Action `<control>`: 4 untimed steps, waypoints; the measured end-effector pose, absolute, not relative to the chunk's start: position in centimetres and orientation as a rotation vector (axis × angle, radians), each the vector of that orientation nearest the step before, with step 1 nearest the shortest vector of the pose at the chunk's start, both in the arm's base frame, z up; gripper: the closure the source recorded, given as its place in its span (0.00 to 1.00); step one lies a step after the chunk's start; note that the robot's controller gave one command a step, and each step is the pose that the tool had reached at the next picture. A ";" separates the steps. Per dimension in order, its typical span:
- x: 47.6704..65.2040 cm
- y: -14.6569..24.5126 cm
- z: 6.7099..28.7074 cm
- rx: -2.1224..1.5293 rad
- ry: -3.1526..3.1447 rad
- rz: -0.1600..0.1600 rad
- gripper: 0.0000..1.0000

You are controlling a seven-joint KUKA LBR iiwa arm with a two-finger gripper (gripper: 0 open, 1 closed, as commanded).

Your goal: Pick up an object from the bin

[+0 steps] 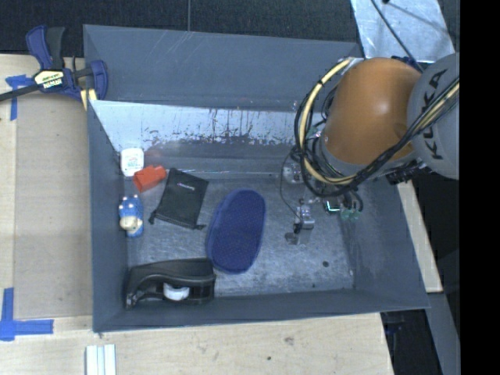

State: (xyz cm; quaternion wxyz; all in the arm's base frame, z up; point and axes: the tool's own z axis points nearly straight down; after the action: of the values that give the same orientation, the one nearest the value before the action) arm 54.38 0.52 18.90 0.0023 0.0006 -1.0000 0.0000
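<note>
Camera view: the gripper (298,233) hangs just right of the blue oval pad (236,230), over the bare floor of the grey bin (234,92), probably because the pad is the nearest thing and lies clear of the others; a black wallet-like square (181,198) lies just left of the pad, and a black stapler-like tool (170,281) below-left of it; the fingers seem pressed together, holding and touching nothing, though they are hard to make out.

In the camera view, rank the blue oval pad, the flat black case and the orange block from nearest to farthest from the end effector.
1. The blue oval pad, just beside the end effector, on its view-left side.
2. The flat black case, further view-left and a little higher.
3. The orange block, farthest, toward the upper left.
</note>
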 end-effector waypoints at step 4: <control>60.8 4.1 7.1 1.939 -2.486 0.002 0.00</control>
State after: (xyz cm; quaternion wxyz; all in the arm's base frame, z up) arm 60.76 4.10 7.13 -0.0055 0.6151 -0.7884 0.0006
